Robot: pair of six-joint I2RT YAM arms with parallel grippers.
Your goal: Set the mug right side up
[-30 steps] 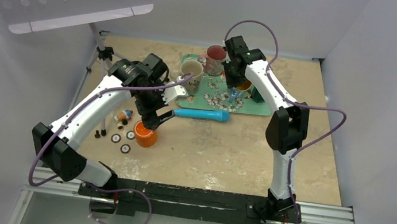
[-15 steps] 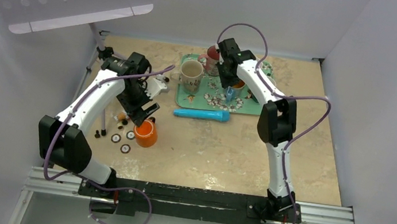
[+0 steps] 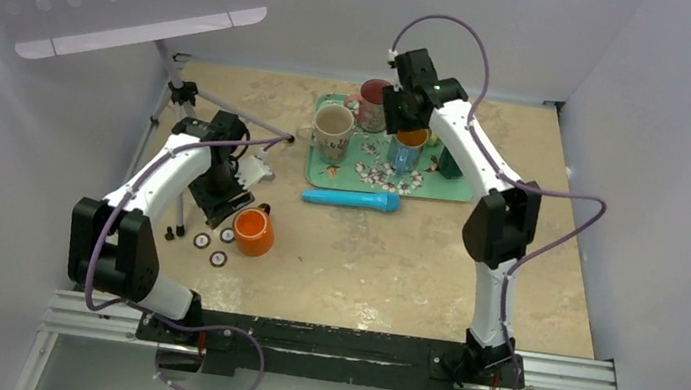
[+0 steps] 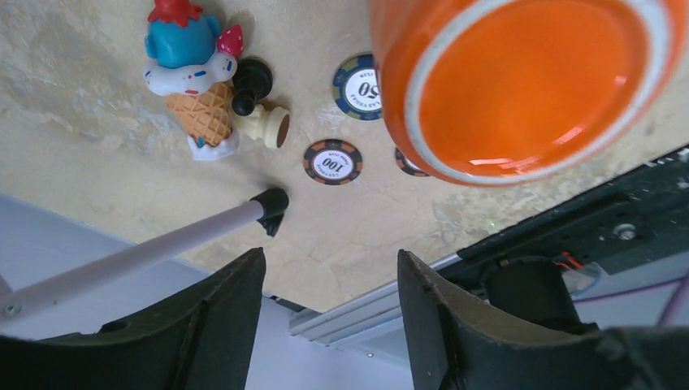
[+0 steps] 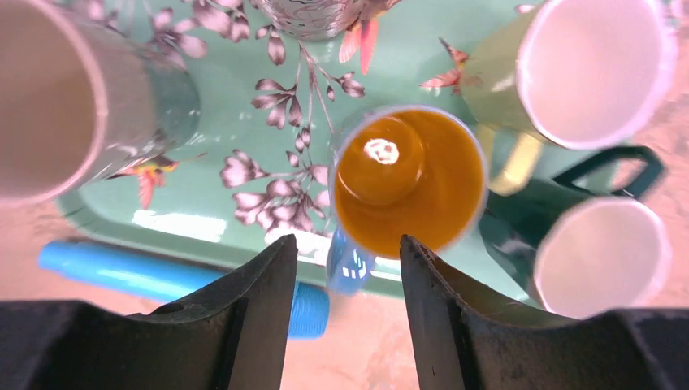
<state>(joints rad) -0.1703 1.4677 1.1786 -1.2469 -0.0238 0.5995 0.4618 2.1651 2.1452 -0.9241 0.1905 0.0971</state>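
Observation:
An orange mug (image 3: 254,232) stands on the table with its handle toward the back. In the left wrist view the orange mug (image 4: 520,81) shows a pale rim, so its mouth faces up. My left gripper (image 3: 231,208) is just left of it, low over the table. The left gripper (image 4: 329,256) is open with nothing between its fingers. A blue mug with an orange inside (image 5: 406,183) stands mouth up on the floral tray (image 5: 244,106). My right gripper (image 5: 346,241) hangs open above it, apart from it. From the top view the right gripper (image 3: 405,122) sits over the blue mug (image 3: 408,151).
The tray (image 3: 370,170) also holds a cream mug (image 3: 333,131), a red mug (image 3: 375,96) and green mugs (image 3: 446,163). A blue cylinder (image 3: 351,199) lies in front of it. Poker chips (image 4: 333,161), a toy ice-cream (image 4: 191,81) and a tripod leg (image 4: 162,244) lie near the orange mug.
My left arm drew back from above the orange mug to its left side, and its jaws narrowed. My right gripper opened, let go of the blue mug and rose off it.

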